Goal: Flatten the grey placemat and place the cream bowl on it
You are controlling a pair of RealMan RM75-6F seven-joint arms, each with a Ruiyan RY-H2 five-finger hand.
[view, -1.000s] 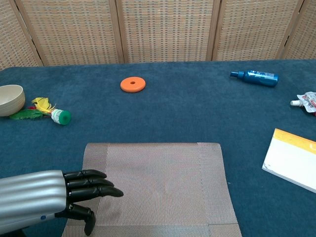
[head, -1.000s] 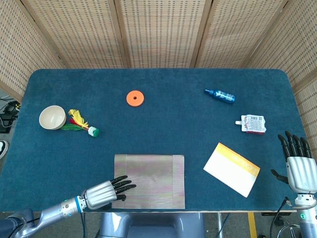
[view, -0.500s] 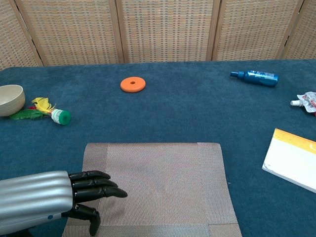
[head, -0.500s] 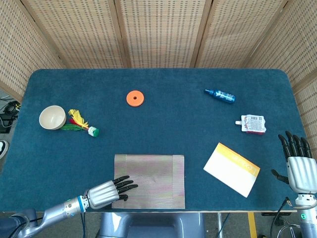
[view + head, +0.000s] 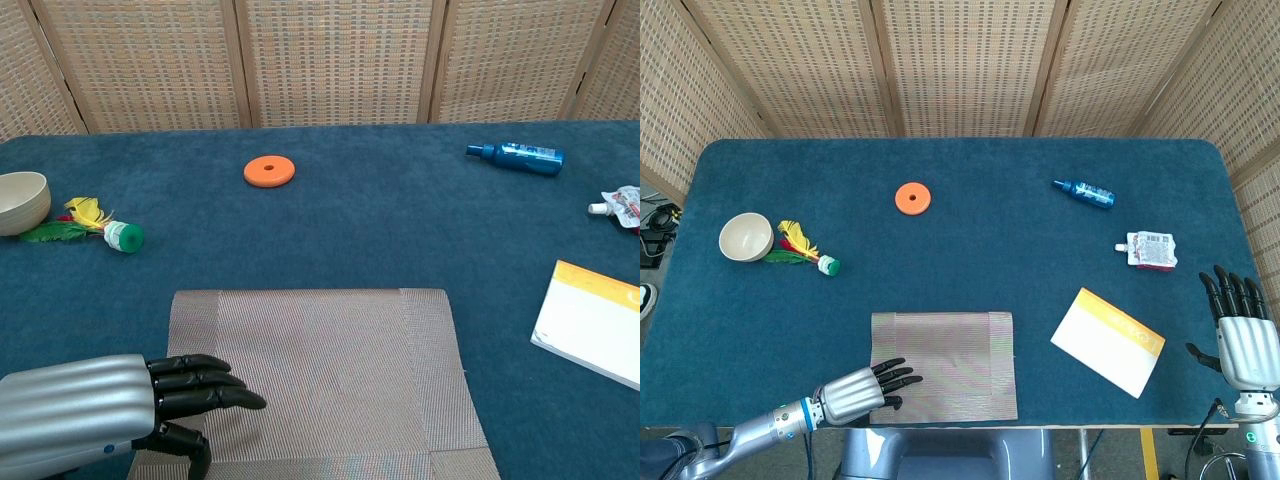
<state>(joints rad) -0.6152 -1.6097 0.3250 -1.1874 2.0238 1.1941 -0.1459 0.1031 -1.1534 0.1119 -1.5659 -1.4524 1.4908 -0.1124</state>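
Head view alone showed right robot hand (image 5: 1243,335), fingers spread, empty; left robot hand (image 5: 110,423) lay flat-fingered on grey placemat (image 5: 320,375), blue bench (image 5: 980,240).

Your left hand (image 5: 862,386): silver ribbed back, black fingers (image 5: 205,381), blue-ringed grey wrist. Your right hand (image 5: 1240,336): the same silver shell, black fingers.

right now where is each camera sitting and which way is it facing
Head view: high above the near edge, looking steeply down on the whole table; shows the left robot hand on the grey placemat and the right robot hand over the table's right end.
Chest view: low at the near edge, looking across toward the screens; shows only the left robot hand.
Shared: placemat, cream bowl, left robot hand.
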